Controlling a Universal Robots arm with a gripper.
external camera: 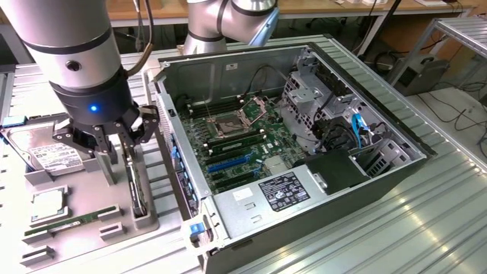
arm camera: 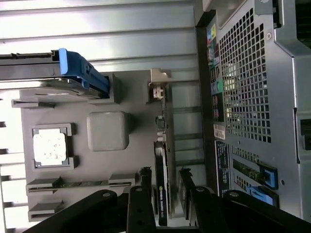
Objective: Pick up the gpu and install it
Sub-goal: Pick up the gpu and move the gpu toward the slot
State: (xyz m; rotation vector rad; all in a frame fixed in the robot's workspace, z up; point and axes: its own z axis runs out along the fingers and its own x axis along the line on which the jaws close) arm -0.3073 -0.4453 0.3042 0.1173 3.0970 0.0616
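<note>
Gripper (arm camera: 164, 172), black-fingered, hung open astride the thin black rectangular gpu card (arm camera: 162, 201), which stood on edge in a slot of the grey plastic parts tray (arm camera: 133, 155); risk judged: off-centre closing could tip or jam it.

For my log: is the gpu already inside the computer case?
No, the gpu stands on edge in the gray holder beside the case.

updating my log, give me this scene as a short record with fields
gripper: open, straddling the graphics card
graphics card: on edge in the tray, not lifted
tray also holds: hard drive, processor, memory stick
computer case: open, on the exterior view's right of the tray
</note>
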